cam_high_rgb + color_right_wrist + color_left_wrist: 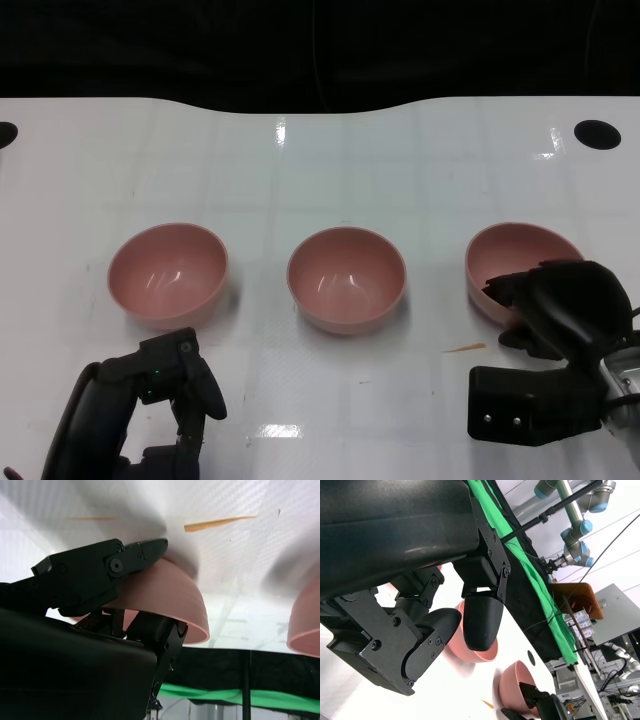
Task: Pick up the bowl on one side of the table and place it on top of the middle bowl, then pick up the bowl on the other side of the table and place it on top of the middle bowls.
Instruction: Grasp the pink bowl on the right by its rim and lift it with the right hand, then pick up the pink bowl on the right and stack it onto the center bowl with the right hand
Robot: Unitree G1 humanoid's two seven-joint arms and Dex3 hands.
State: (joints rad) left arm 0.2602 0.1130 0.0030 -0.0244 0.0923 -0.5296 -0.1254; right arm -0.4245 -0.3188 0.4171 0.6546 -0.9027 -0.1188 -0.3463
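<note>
Three pink bowls stand in a row on the white table [320,170]: the left bowl [168,272], the middle bowl [347,278] and the right bowl [515,255]. My right hand [565,300] covers the right bowl's near side. In the right wrist view one finger [135,557] lies on that bowl's [175,597] outer wall and another [160,635] reaches inside the rim, closing on it. The middle bowl [307,625] shows at that view's edge. My left hand [175,385] hovers near the table's front, just short of the left bowl, fingers [480,620] closed and holding nothing.
A thin orange sliver [465,348] lies on the table in front of the right bowl. Round black holes [597,133] mark the table's far corners. Beyond the far edge hang a green cloth [520,545] and other robot arms [577,540].
</note>
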